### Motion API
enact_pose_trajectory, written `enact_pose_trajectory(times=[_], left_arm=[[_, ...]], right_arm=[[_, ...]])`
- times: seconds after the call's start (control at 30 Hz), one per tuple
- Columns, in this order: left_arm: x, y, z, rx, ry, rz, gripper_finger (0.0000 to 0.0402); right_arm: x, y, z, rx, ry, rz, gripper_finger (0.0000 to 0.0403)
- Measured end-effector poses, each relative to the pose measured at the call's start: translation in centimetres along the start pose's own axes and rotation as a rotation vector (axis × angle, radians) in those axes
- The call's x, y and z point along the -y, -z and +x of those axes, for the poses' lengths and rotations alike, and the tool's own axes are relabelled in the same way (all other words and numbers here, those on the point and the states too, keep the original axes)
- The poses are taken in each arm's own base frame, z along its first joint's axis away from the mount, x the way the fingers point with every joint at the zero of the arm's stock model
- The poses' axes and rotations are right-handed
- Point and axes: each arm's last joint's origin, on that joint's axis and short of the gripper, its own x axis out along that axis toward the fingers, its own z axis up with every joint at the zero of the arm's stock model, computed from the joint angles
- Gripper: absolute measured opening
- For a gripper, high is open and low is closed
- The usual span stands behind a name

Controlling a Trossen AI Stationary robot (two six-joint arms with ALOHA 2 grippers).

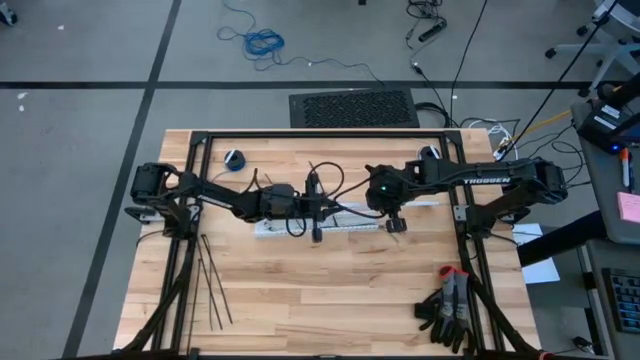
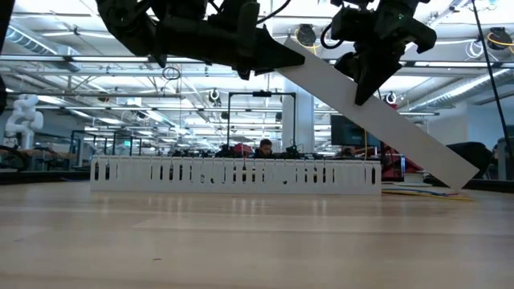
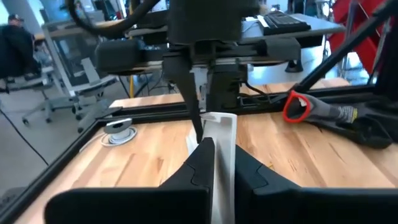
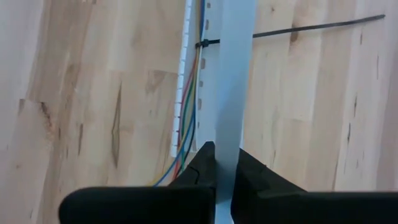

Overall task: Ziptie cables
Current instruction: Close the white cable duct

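Both grippers pinch a long white strip, the duct's flat lid (image 2: 377,108), held tilted above the table (image 1: 330,290): left gripper (image 3: 214,152) clamps one end, right gripper (image 4: 225,158) holds it near the middle. Below it, the cables (image 4: 193,93) lie in the white slotted duct (image 2: 233,174), a ziptie (image 4: 311,27) around them. Spare zipties (image 1: 210,285) lie near the left arm's base
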Motion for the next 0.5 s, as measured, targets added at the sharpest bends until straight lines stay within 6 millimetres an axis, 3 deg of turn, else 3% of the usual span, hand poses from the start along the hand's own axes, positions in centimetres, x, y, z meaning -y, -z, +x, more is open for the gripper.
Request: enact_pose_trajectory(times=[0.27,0.5], left_arm=[[-0.7,0.1,0.0,-0.003,-0.023,-0.035,0.0007],[-1.3,0.0,0.0,-0.006,-0.148,-0.044,0.0004]], right_arm=[[0.1,-0.1,0.0,0.003,0.022,0.005,0.0009],[0.6,-0.3,-0.1,-0.014,0.304,0.129,0.0069]])
